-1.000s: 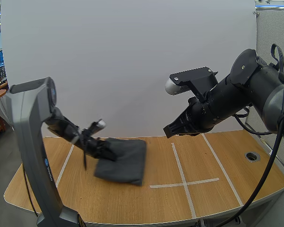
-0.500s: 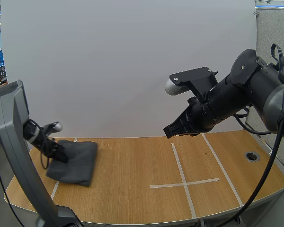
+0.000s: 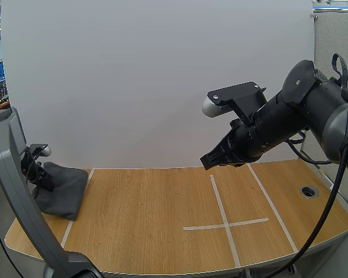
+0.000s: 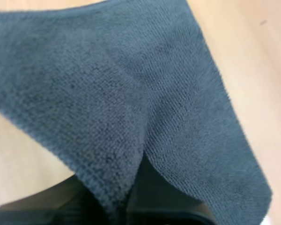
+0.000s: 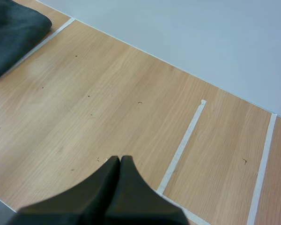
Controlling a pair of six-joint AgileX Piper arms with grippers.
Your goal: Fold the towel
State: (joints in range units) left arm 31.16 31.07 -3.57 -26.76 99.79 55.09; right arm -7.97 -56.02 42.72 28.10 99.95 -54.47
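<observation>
The dark grey towel [image 3: 62, 186] lies folded at the far left of the wooden table [image 3: 162, 231], over a white tape line. My left gripper [image 3: 42, 177] is at the towel's left edge, shut on it. In the left wrist view the towel's cloth [image 4: 131, 93] drapes over the gripper [image 4: 131, 199], whose tips pinch a fold. My right gripper [image 3: 211, 160] hangs well above the table's middle, shut on nothing. Its fingers lie together as one dark wedge [image 5: 120, 163] in the right wrist view, with the towel [image 5: 11, 35] far off across the bare wood.
White tape strips form a cross [image 3: 223, 223] right of centre, with another strip [image 3: 269, 202] further right. A round cable hole [image 3: 308, 191] sits near the right edge. The towel lies close to the table's left edge [image 3: 14, 229].
My left gripper has dragged the towel leftward across the table, from left of centre to the far left. The right arm has not moved.
</observation>
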